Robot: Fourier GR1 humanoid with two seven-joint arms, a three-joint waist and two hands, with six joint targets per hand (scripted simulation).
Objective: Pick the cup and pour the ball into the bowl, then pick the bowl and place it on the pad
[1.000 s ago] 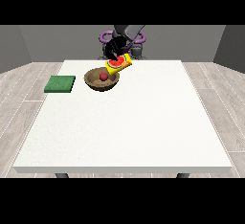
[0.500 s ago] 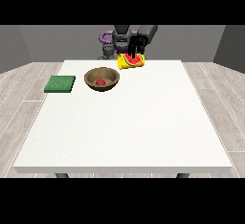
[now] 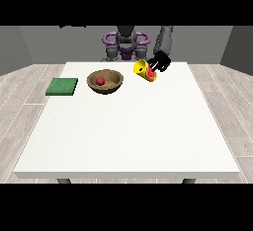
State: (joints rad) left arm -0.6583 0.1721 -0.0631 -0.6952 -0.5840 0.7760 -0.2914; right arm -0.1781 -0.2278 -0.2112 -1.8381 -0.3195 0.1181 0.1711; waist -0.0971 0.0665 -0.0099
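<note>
A brown wooden bowl [image 3: 105, 82] rests on the white table [image 3: 128, 126] near its far edge, with a small red ball [image 3: 100, 81] inside it. To the right of the bowl, the hand at the view's right [image 3: 159, 62] has its fingers curled round a yellow cup [image 3: 145, 70] with a red band, held tilted on its side, mouth toward the bowl. A flat green pad [image 3: 62, 86] lies at the table's far left. The other hand just shows at the view's top edge, left of the torso.
The robot's torso [image 3: 126, 45] stands behind the table's far edge. Grey plank floor surrounds the table on all sides.
The hand with the tilted cup has moved from above the bowl to the view's right, away from it. The ball stays in the bowl.
</note>
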